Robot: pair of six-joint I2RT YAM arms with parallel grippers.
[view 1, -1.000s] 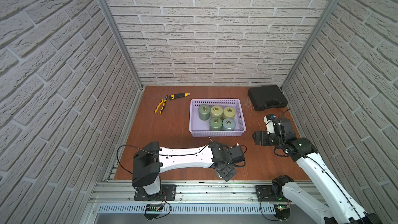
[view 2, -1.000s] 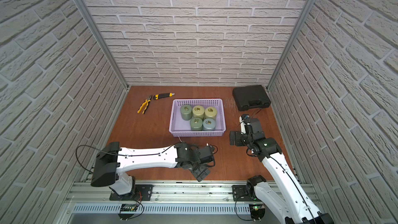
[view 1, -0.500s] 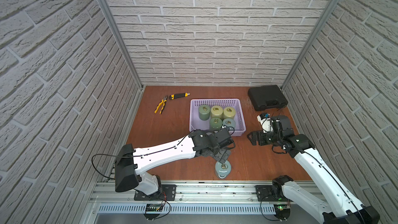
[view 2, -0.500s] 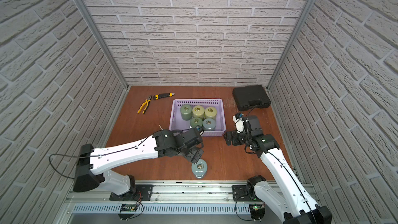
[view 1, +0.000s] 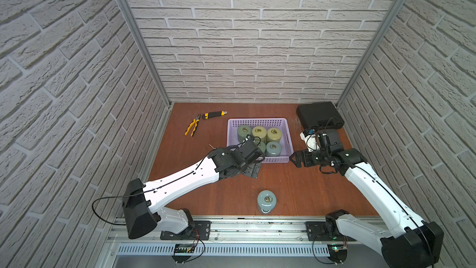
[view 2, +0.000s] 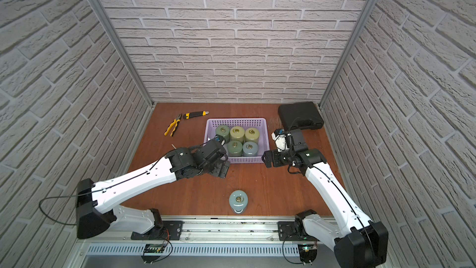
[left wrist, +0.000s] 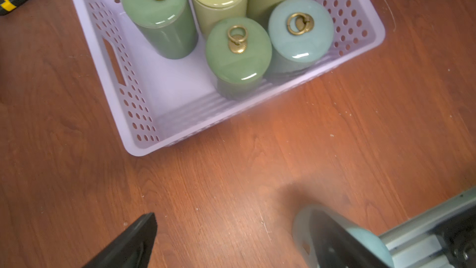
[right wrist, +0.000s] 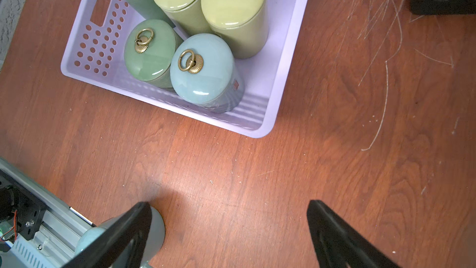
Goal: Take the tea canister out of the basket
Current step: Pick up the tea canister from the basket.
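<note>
The lavender basket (view 1: 257,120) (view 2: 235,119) sits mid-table and holds several tea canisters, green, yellow-green and one pale blue (view 1: 273,148) (right wrist: 203,73). Another pale blue tea canister (view 1: 266,201) (view 2: 238,201) stands upright on the bare table near the front edge, outside the basket. My left gripper (view 1: 253,170) (left wrist: 231,215) hovers open and empty by the basket's front left corner (left wrist: 134,148). At the basket's front right corner my right gripper (view 1: 296,161) (right wrist: 229,203) is also open, with only wood between its fingers.
A black hard case (view 1: 319,116) lies at the back right, close behind my right wrist. Yellow pliers (view 1: 192,126) and a utility knife (view 1: 213,114) lie at the back left. A metal rail (view 1: 257,228) runs along the table's front edge.
My left gripper has drawn away from the front edge toward the basket, leaving the pale blue canister standing on the table. My right gripper has moved left toward the basket's corner.
</note>
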